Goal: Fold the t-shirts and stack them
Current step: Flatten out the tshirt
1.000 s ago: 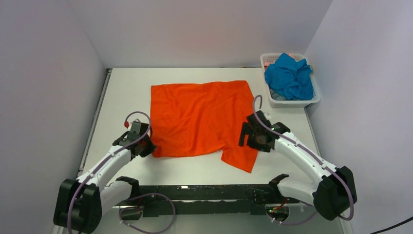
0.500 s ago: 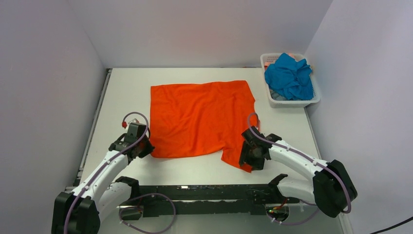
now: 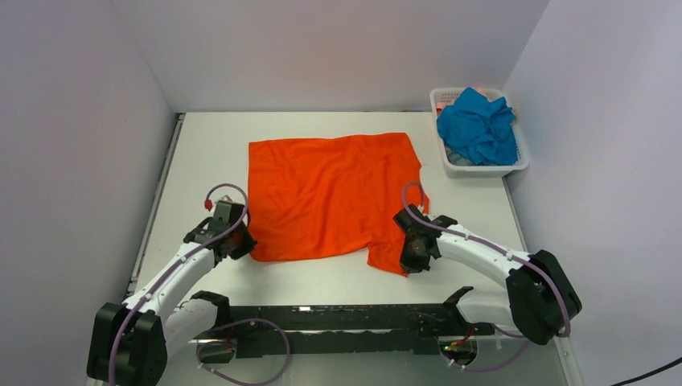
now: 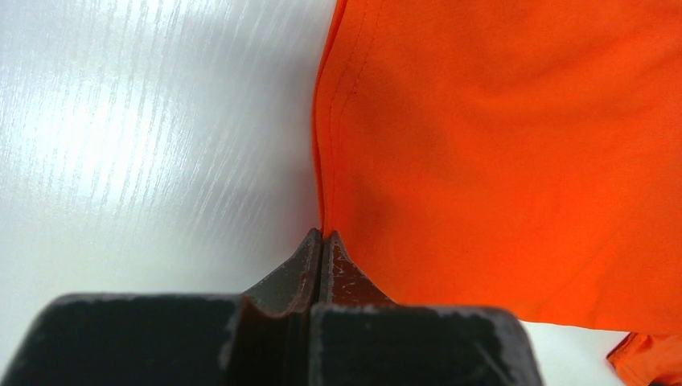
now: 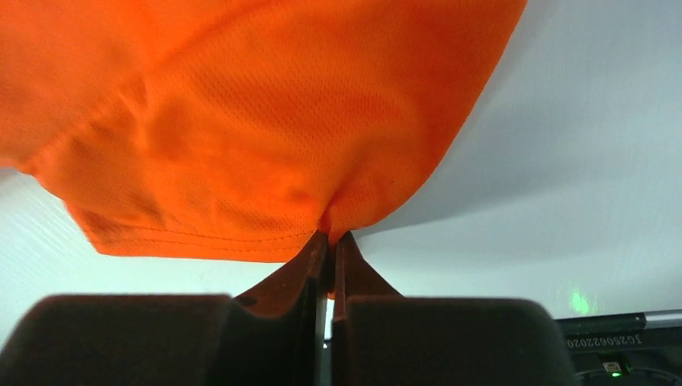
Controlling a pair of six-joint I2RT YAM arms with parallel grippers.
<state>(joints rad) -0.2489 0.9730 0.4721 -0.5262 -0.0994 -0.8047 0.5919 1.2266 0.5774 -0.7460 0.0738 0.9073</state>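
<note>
The orange t-shirt (image 3: 330, 193) lies spread flat in the middle of the white table. My left gripper (image 3: 243, 246) is shut at the shirt's near left corner; the left wrist view shows its jaws (image 4: 322, 235) pressed together with the hem of the orange cloth (image 4: 499, 145) running into their tips. My right gripper (image 3: 408, 264) is shut on the sleeve flap at the near right, where a bunch of orange cloth (image 5: 241, 121) is pinched between the jaws (image 5: 330, 235). The teal blue t-shirt (image 3: 476, 127) sits crumpled in the basket.
A white mesh basket (image 3: 515, 167) stands at the far right corner against the right wall. Walls close in the table on the left, back and right. The black rail with both arm bases (image 3: 338, 322) runs along the near edge.
My right gripper has come down and nearer over the sleeve flap and closed on it. The left gripper has stayed shut at the near left corner.
</note>
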